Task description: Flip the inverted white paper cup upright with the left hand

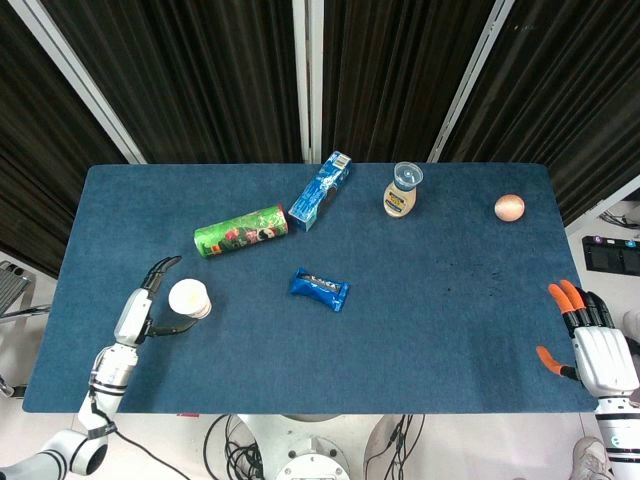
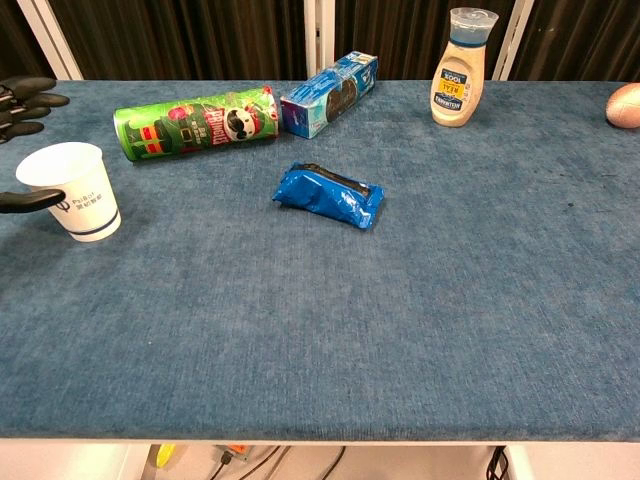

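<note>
Left robot hand (image 1: 140, 305) sits spread wide beside the white paper cup (image 1: 189, 299), holding nothing — fingers fanned apart, thumb reaching toward the cup's near side in the chest view. And the cup stands mouth-up on the blue surface (image 1: 420, 330) at the left end, rim open to the ceiling, so the flip itself looks done.

So what can spoil it now? The thumb (image 2: 28, 200) is the worry. It looks to lie right at the cup wall, touching or just beside it — I cannot tell which. A light paper cup has almost no weight to resist a nudge; if the robot hand pulls away on a line that drags that thumb across the wall, the cup could tip or skid toward the green chip can (image 1: 241, 231) lying nearby.

A sideways sweep of the upper fingers (image 2: 30, 100) is a lesser risk; they sit apart from the rim.

Right robot hand (image 1: 600, 358) rests open at the far right edge, well apart from everything, no threat there. A clean retreat straight back, away from the cup, looks like the safe exit.
</note>
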